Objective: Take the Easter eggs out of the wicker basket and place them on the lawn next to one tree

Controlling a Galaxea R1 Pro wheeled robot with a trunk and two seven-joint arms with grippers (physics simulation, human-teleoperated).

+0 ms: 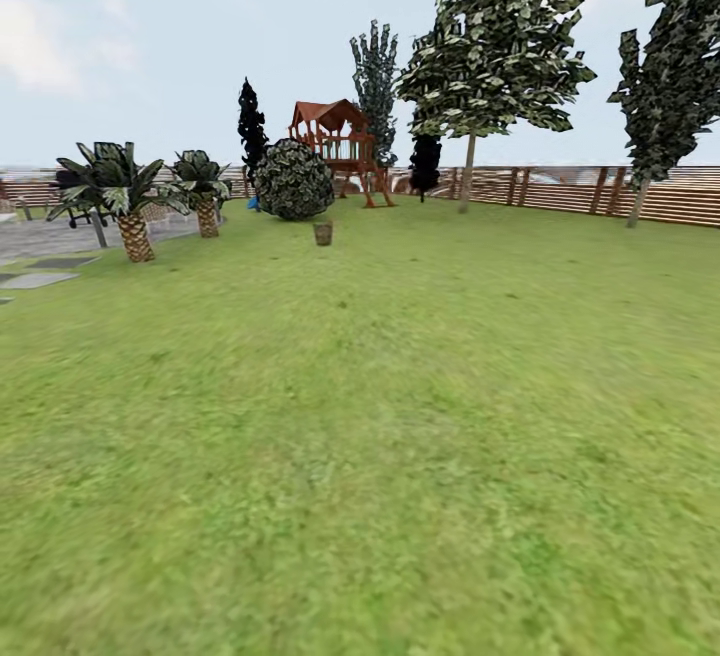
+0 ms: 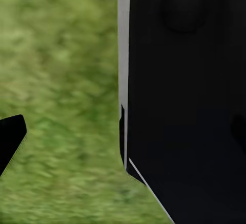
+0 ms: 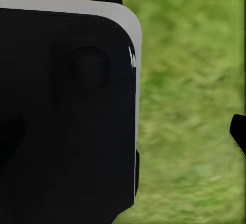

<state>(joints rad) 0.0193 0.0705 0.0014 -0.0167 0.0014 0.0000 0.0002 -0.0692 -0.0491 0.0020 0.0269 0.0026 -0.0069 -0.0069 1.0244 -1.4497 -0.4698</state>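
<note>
Starting at our own grippers: the left wrist camera shows a large black body panel of the robot [image 2: 184, 101] close to the lens, with one dark finger tip [image 2: 10, 137] poking in at the edge over blurred grass. The right wrist camera shows much the same, a black panel with a pale rim [image 3: 66, 111] and a sliver of dark finger [image 3: 238, 131] against green. In neither picture can we tell whether the claws are spread or pressed together, and nothing appears to be held. We judge the arms are tucked against the body for travel.

Moving outward, the head camera looks across the lawn [image 1: 380, 456], a wide stretch of mottled green. Far ahead, near the middle of the view, stands a small brown object that we take to be the wicker basket [image 1: 322, 232]; it is too small to show any eggs. Just behind it is a round dark bush [image 1: 293, 179], and beyond that a red-brown wooden playset [image 1: 340, 144].

To the right of the playset rises the tree [image 1: 495, 56] with a pale straight trunk and broad leafy crown, standing in front of the slatted wooden fence [image 1: 590, 188]. Two short palms [image 1: 125, 198] sit at far left beside a paved patch.

We judge the task has barely begun: the robot is well apart from the basket and needs to drive closer.
</note>
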